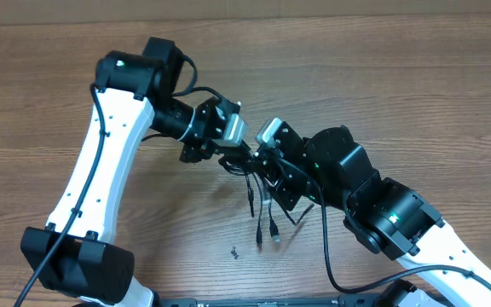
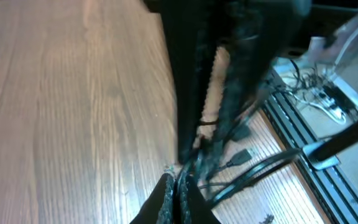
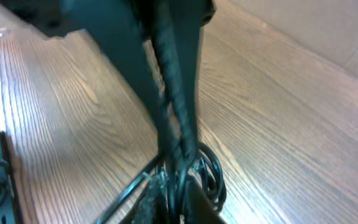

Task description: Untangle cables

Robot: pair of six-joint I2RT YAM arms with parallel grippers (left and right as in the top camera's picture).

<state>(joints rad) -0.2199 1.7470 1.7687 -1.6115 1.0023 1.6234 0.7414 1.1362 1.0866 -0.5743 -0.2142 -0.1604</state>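
Note:
The cables are thin black cords, hanging as a tangle between my two grippers over the middle of the wooden table. Their plug ends dangle just above the wood. My left gripper comes in from the left, and its jaws are pressed together on the cables at the tips. A silvery plug shows beside the tangle. My right gripper meets it from the right. Black cords run up between that gripper's fingertips, which are closed on them.
A small dark scrap lies on the wood near the front edge. Past the table's black front rail lie a power strip and loose wires. Both arms crowd the centre, their wrists almost touching.

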